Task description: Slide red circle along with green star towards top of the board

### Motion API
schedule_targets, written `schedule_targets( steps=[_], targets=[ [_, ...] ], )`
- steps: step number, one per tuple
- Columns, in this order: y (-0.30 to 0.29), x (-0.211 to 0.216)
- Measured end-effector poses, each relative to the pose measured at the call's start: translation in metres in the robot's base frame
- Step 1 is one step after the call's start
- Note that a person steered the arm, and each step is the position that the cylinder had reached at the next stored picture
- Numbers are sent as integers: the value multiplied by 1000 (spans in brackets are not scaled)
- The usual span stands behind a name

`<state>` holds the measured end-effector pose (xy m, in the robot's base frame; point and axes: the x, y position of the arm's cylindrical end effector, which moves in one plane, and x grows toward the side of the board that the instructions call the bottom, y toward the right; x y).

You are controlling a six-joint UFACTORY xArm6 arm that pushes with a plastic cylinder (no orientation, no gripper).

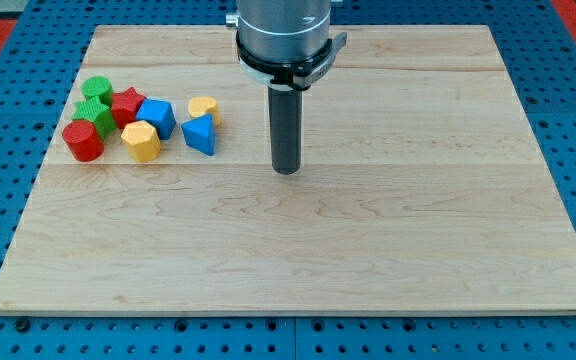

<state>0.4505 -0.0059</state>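
Note:
The red circle (83, 140) lies at the view's left of the wooden board (298, 240), at the lower left of a cluster. The green star (96, 113) sits just above it, touching it. A green circle (96, 89) is above the star. My tip (286, 170) stands on the board near the middle, well to the view's right of the cluster and touching no block.
A red star (127, 105), a blue cube (156, 117), a yellow hexagon (141, 141), a blue triangle (200, 134) and a yellow heart-like block (203, 106) fill the cluster's right side. The arm's grey body (286, 35) hangs over the board's top edge.

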Motion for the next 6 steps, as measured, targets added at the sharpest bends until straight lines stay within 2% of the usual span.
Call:
schedule_targets(
  steps=[2,3,5,6],
  targets=[
    [0,11],
    [-21,51],
    [-211,47],
    [-244,2]
  ],
)
